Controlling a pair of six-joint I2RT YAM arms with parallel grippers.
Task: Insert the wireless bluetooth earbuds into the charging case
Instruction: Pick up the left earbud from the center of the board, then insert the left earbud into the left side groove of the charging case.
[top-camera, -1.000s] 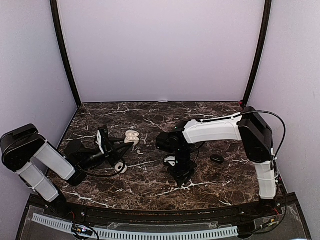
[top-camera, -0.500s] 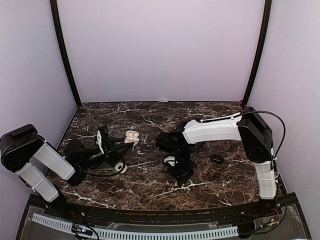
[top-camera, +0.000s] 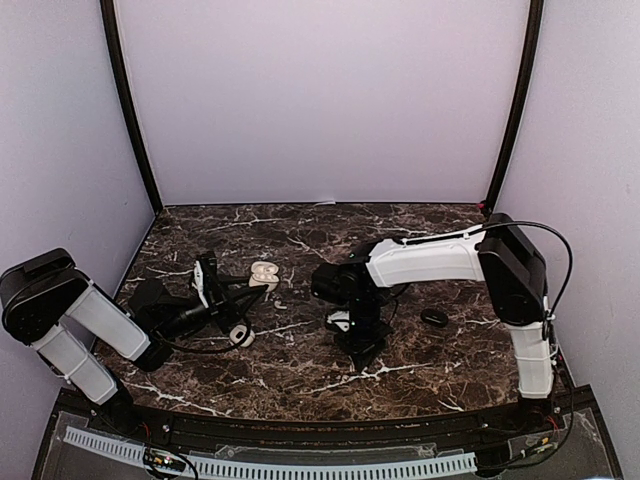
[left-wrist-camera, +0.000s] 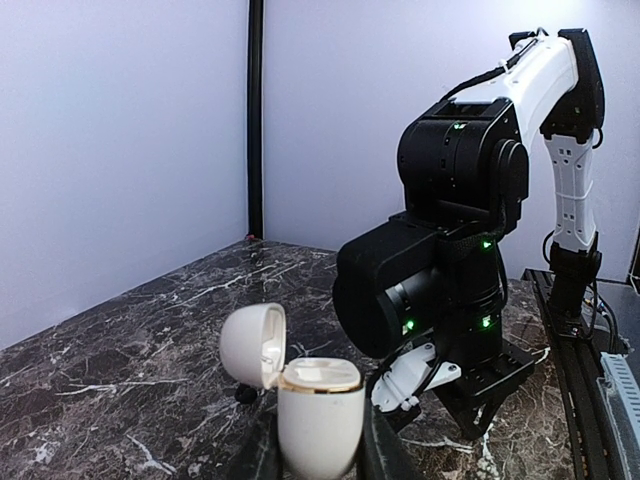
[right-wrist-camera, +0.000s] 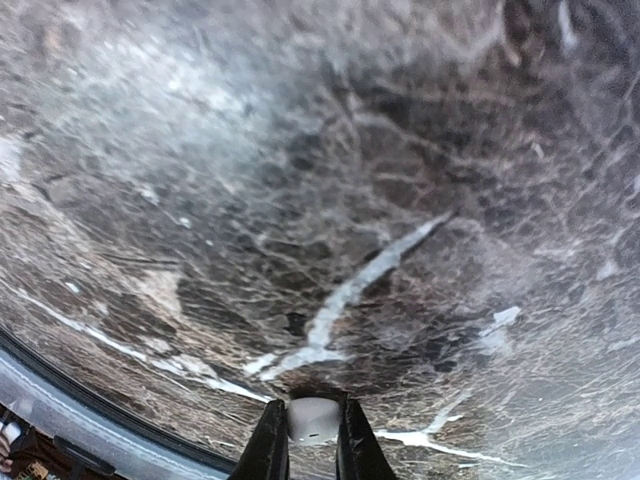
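Two grips are seen: a white earbud (right-wrist-camera: 313, 418) is pinched by the right gripper (right-wrist-camera: 313, 445) low over the table (top-camera: 300, 375) toward its near edge, while the open case (left-wrist-camera: 318, 410) is clamped upright by the left gripper (left-wrist-camera: 320, 455) left of centre.

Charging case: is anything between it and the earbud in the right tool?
Nothing visible does. The white earbud sits in the right tool; the charging case, held by the left tool, has its lid open.
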